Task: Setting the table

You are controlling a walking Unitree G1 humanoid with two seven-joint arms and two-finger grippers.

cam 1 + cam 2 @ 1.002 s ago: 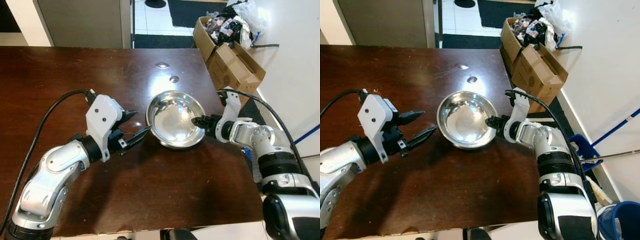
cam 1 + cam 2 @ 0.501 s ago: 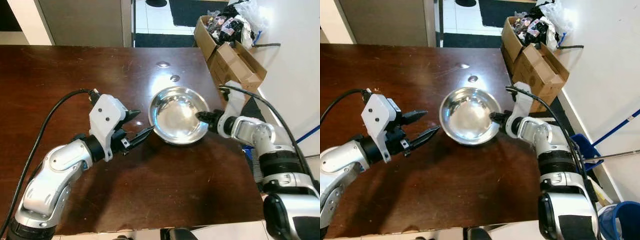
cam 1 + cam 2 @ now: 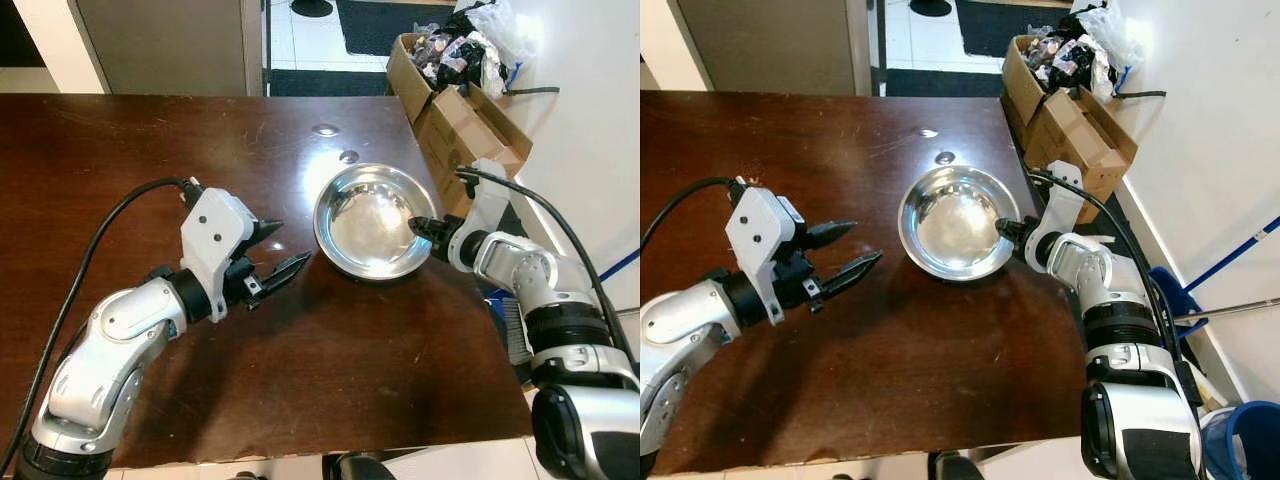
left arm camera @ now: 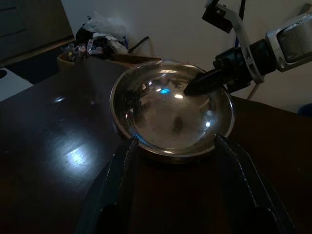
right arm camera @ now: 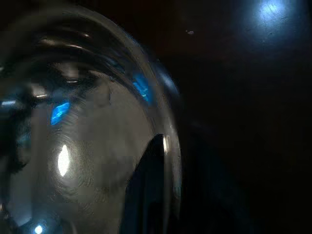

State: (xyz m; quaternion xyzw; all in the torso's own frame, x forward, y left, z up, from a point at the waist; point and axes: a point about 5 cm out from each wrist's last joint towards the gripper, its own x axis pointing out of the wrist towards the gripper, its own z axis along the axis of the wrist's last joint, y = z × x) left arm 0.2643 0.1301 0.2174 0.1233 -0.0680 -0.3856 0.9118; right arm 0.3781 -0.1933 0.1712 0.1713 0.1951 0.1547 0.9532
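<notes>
- One steel bowl (image 3: pixel 372 220) near the tabletop's (image 3: pixel 120 130) right edge, gripped at its rim by the right gripper (image 3: pixel 421 228), fingers pinched on the wall.
- Left gripper (image 3: pixel 280 252) just beside the bowl toward the middle, fingers spread wide, holding nothing.
- Cardboard boxes (image 3: pixel 462 120) of clutter on the floor past the right edge.

A black finger (image 5: pixel 146 190) of the right claw lies inside the steel bowl (image 5: pixel 87 146), at its rim.
</notes>
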